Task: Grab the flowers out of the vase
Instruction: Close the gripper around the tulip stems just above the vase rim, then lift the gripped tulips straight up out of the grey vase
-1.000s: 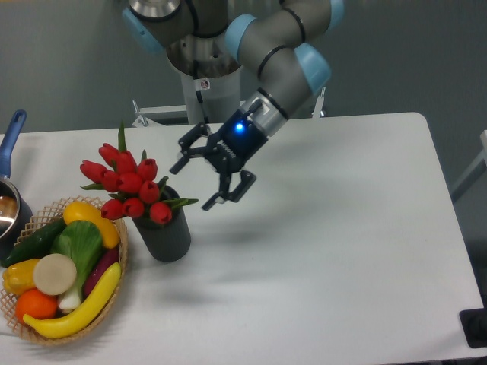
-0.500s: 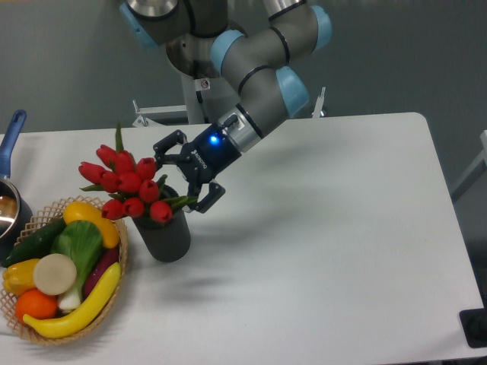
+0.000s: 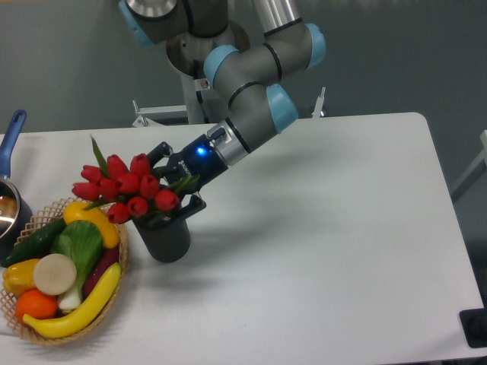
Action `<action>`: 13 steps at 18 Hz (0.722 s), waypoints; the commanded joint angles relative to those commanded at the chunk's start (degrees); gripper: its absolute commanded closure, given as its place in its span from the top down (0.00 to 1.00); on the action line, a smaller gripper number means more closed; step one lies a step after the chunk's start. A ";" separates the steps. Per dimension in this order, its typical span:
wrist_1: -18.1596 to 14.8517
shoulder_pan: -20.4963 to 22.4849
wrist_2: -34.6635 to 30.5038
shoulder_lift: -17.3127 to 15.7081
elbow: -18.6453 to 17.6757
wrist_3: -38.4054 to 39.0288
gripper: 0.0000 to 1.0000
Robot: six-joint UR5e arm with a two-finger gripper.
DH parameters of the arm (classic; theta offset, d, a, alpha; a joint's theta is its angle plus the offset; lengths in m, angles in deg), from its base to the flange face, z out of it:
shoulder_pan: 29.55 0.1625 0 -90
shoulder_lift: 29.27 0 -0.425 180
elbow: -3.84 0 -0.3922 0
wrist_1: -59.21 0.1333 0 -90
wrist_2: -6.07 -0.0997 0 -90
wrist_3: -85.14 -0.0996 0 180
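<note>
The red tulip flowers [image 3: 124, 187] stand in the dark grey vase [image 3: 167, 241] at the left of the white table, leaning left over the basket. My gripper [image 3: 174, 181] has come in from the right at the top of the vase, just above its mouth. Its jaws stand apart, one finger behind the stems and one in front, with the stems and leaves between them. The fingers do not look closed on the stems. The vase mouth is partly hidden by the gripper and the leaves.
A woven basket [image 3: 122, 262] of fruit and vegetables sits right next to the vase on its left. A blue-handled pot [image 3: 11, 141] is at the far left edge. The arm's base stands behind the table at the back middle.
The gripper has moved left and down from open air beside the vase to straddle the stems. The bunch has shifted and tilted to the left.
</note>
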 joint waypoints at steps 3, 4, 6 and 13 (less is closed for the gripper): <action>0.00 0.44 0.71 -0.09 0.09 0.09 0.00; -0.09 0.53 1.23 -0.35 0.09 0.26 0.00; -0.17 0.70 2.55 -1.14 0.00 0.88 0.00; -0.26 1.14 3.79 -7.73 0.17 10.36 0.00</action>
